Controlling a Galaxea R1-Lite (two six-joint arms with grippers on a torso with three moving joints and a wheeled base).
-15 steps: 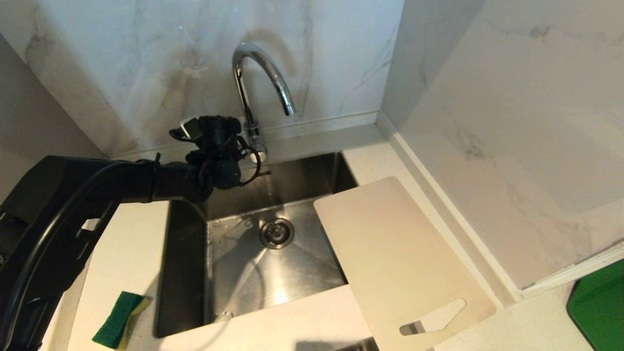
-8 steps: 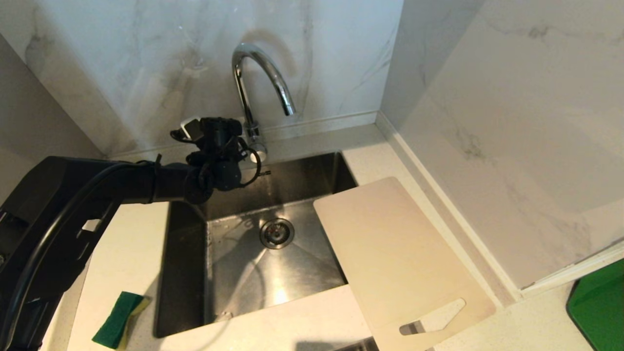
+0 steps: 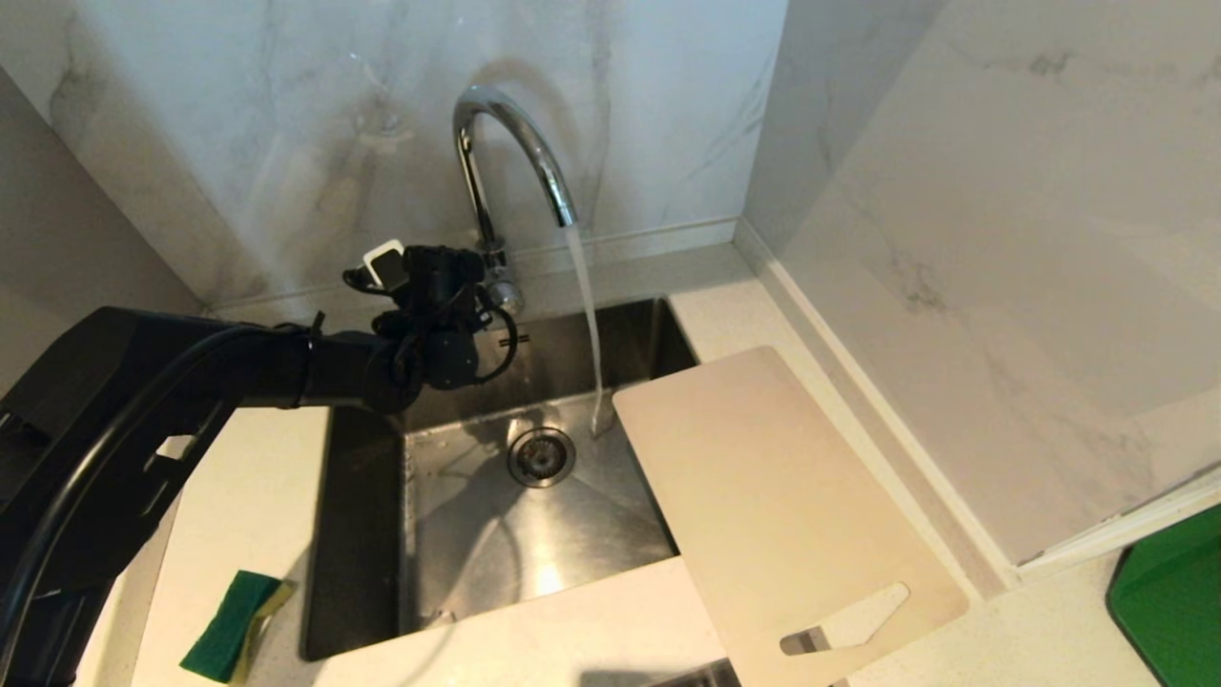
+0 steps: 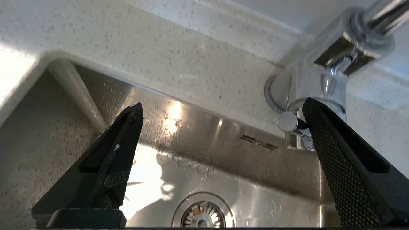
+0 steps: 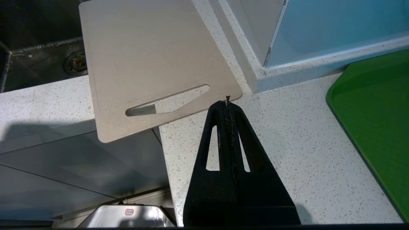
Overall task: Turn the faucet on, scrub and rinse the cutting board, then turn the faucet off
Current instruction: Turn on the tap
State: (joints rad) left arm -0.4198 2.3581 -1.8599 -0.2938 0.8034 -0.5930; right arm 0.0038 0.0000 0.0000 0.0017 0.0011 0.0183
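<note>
The chrome faucet (image 3: 506,143) stands behind the sink, and a stream of water (image 3: 587,315) runs from its spout into the basin. My left arm (image 3: 434,315) reaches to the faucet's base. The left gripper (image 4: 222,103) is open wide; one fingertip (image 4: 311,110) rests against the small lever (image 4: 287,122), and nothing is between the jaws. The pale beige cutting board (image 3: 773,496) lies across the sink's right rim and the counter, handle slot nearest me. My right gripper (image 5: 227,100) is shut and empty, hovering over the counter by the cutting board's (image 5: 150,54) handle corner.
The steel sink (image 3: 458,534) has a round drain (image 3: 542,456) in its floor. A green-and-yellow sponge (image 3: 229,625) lies on the counter left of the sink. A green tray (image 3: 1169,611) sits at the far right. Marble walls close in behind and to the right.
Water has begun running from the spout. My left wrist has sunk a little and shifted slightly right at the faucet's base. The cutting board has not moved.
</note>
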